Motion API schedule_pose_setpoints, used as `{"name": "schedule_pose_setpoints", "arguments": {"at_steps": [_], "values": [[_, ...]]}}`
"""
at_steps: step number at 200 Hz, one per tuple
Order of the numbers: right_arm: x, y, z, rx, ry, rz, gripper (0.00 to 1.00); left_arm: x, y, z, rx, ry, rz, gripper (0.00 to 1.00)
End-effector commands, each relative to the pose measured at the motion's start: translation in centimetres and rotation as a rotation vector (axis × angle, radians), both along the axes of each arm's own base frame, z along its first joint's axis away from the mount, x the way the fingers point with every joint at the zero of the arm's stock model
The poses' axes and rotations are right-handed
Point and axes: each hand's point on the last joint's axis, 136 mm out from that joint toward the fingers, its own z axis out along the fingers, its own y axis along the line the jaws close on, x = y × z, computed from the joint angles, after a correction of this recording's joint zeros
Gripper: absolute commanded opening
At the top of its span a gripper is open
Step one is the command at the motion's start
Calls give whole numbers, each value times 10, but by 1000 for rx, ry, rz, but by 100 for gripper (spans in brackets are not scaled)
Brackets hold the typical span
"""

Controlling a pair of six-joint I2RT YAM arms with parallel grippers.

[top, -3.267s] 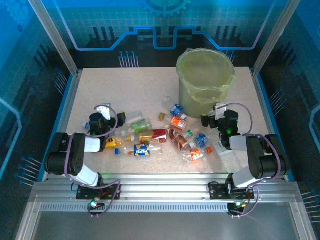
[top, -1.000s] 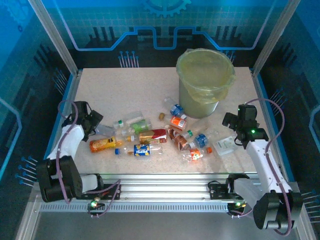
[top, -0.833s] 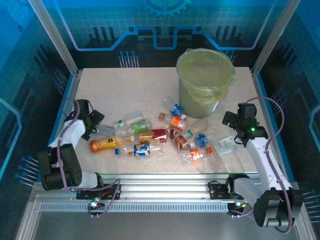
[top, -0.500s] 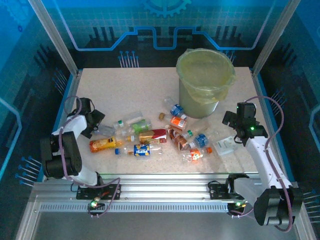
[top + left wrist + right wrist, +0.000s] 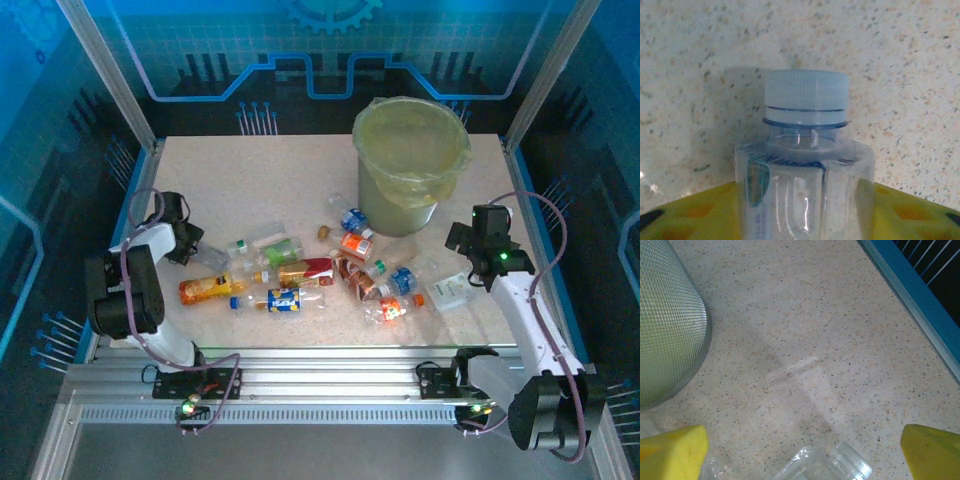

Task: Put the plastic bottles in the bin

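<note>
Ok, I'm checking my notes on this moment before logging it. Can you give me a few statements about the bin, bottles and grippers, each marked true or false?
1. The bin stands upright on the far right of the table. True.
2. The right gripper is shut on a bottle. False: it is open, with a clear bottle lying below it.
3. The left gripper has a pale-capped bottle between its fingers. True.
4. No bottles are left on the table. False: a cluster of bottles lies mid-table.
</note>
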Motion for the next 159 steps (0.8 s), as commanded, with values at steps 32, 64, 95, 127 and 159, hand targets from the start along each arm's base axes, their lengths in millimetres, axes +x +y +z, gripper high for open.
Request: {"name": "schedule_pose_setpoints", "arguments": {"at_steps": [32, 64, 95, 127, 159], "values": [[-1, -1, 17, -16, -12, -20, 100, 28, 30, 48, 111, -102, 31, 36], [-11, -7, 24, -29, 5, -69, 100, 40, 37, 95, 179, -176, -8, 31], [-19, -11, 40, -35, -1, -95, 100, 50, 29, 146, 205, -301, -68, 29], [-27, -11, 62, -30, -36, -99, 100, 66, -3, 210, 247, -456, -185, 26], [-32, -8, 79, -8, -81, -90, 100, 93, -71, 284, 261, -669, -359, 25]]}}
